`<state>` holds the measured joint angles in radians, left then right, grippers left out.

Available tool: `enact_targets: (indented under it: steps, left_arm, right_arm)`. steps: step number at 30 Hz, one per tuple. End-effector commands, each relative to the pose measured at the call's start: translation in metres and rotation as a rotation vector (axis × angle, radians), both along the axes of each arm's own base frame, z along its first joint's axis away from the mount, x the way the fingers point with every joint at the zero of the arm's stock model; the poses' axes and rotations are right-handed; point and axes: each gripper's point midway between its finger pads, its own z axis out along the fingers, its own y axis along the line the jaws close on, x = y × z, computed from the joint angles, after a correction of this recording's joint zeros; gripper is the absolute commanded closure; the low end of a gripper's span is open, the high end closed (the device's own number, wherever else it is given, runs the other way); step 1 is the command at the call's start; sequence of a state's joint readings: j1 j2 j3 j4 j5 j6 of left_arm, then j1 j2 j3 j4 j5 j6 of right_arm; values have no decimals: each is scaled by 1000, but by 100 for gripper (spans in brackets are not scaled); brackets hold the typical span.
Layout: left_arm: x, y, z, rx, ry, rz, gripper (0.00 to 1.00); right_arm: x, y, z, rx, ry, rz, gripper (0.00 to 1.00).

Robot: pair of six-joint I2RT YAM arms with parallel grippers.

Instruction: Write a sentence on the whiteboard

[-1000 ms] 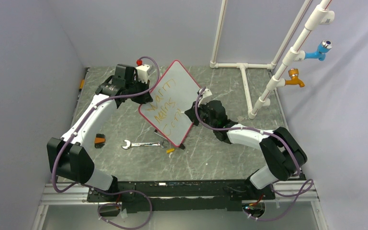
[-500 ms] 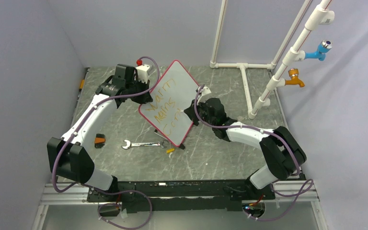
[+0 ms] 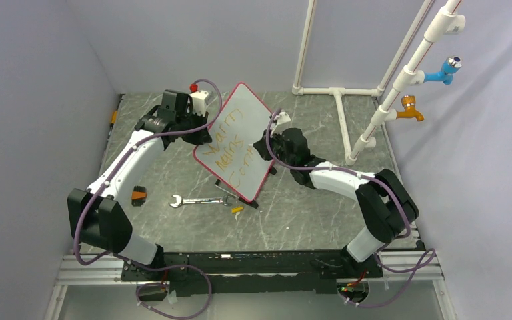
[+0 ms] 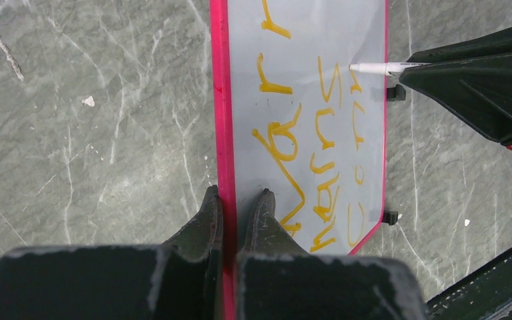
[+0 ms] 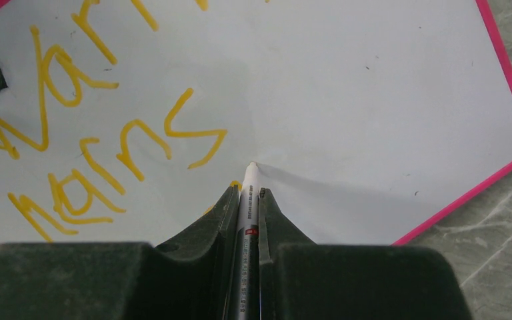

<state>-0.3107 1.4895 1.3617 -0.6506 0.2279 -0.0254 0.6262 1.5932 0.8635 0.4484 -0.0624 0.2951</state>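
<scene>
Marker (image 5: 249,179) first: your right gripper (image 5: 246,193) is squeezed tight on this thin white pen. The tip pokes out past the fingers and rests on the whiteboard (image 5: 373,80), right at the end of the last yellow word. The pen looks light and smooth, so it could slide back in the fingers if you push hard. Press softly.

Your left gripper (image 4: 237,199) is closed on the pink rim (image 4: 219,100) of the board, one finger on each side. The board sits near the middle of the grey table (image 3: 320,207). It looks lifted at a slant, with its low corner close to the wrench (image 3: 197,200). You cannot tell if that corner touches the table.

The board looks thin, light and stiff, with a shiny, slippery face. The rim is a good place to hold it, since fingers on the face could smear the words. The pen is pushing on the side far from your grip, so the board may wobble or swing. Hold the rim firmly.
</scene>
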Motion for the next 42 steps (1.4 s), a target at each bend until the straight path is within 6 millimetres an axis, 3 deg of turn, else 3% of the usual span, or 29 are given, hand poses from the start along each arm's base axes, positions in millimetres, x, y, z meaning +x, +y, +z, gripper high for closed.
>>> enact_targets:
  steps: [1, 24, 29, 37, 42]
  left_arm:
    - [-30, 68, -67, 422, 167, 3, 100]
    - [-30, 70, -68, 428, 169, 9, 100]
    - [-30, 69, -68, 429, 169, 8, 100]
    - [-30, 64, -68, 404, 171, -7, 100]
    - [-28, 61, -62, 368, 157, -16, 100]
  right_arm:
    - [7, -1, -6, -23, 19, -24, 100]
    - [-4, -21, -29, -77, 94, -70, 100]
    - [0, -25, -14, -76, 63, -93, 100]
    - [10, -18, 31, -15, -15, -84, 100]
    - [21, -17, 40, 35, -14, -76, 100]
